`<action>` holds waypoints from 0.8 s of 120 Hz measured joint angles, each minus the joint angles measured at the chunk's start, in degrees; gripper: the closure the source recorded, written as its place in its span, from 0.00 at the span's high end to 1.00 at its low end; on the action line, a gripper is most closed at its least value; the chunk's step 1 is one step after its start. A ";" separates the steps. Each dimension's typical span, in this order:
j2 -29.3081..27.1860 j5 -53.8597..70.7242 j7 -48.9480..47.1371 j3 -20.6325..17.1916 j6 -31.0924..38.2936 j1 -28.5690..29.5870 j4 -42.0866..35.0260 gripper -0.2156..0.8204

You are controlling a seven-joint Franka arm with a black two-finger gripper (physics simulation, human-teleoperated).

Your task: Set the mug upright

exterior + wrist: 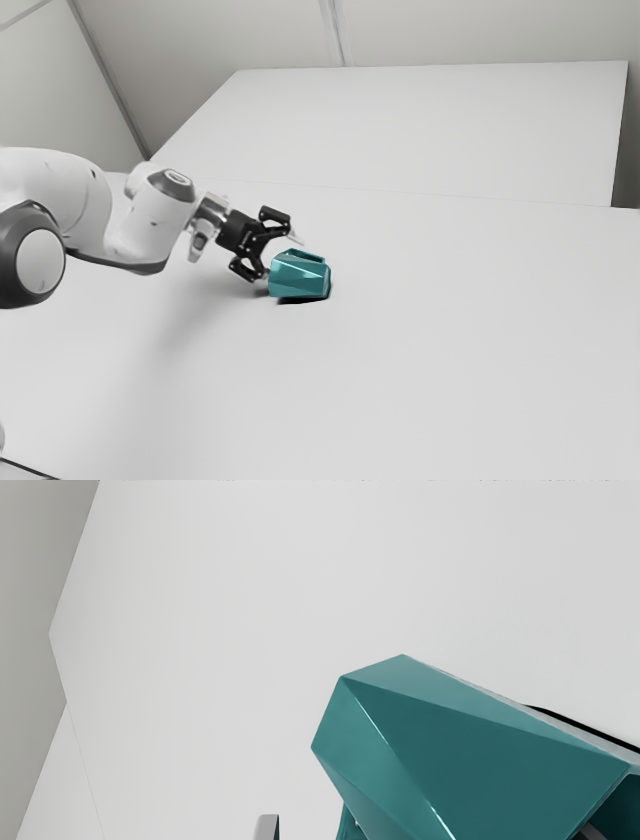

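Note:
A teal faceted mug [299,278] lies on its side on the white table [430,330], its handle on the upper side in the exterior view. My gripper [281,257] stands open at the mug's end on the exterior view's left, one finger above and behind the mug, the other low by that end. The wrist view shows the mug [450,740] close up, with part of its handle low down. My gripper [429,829] has one fingertip apart from the mug there; the other is partly hidden at the dark mouth. Whether that one touches the rim cannot be told.
A second white tabletop lies beyond the table's far side, with pale walls behind it. The arm reaches in over the table from the exterior view's left. A dark cable [28,468] runs at the near left corner.

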 joint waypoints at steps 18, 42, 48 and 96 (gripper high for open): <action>0.14 0.57 0.00 -0.02 0.05 -0.35 0.08 0.61; -0.22 2.24 0.01 0.07 0.13 -0.59 0.22 0.22; -0.28 2.53 0.02 0.07 0.14 -0.67 0.55 0.17; -0.92 9.89 0.00 -0.09 0.05 -2.88 5.83 0.05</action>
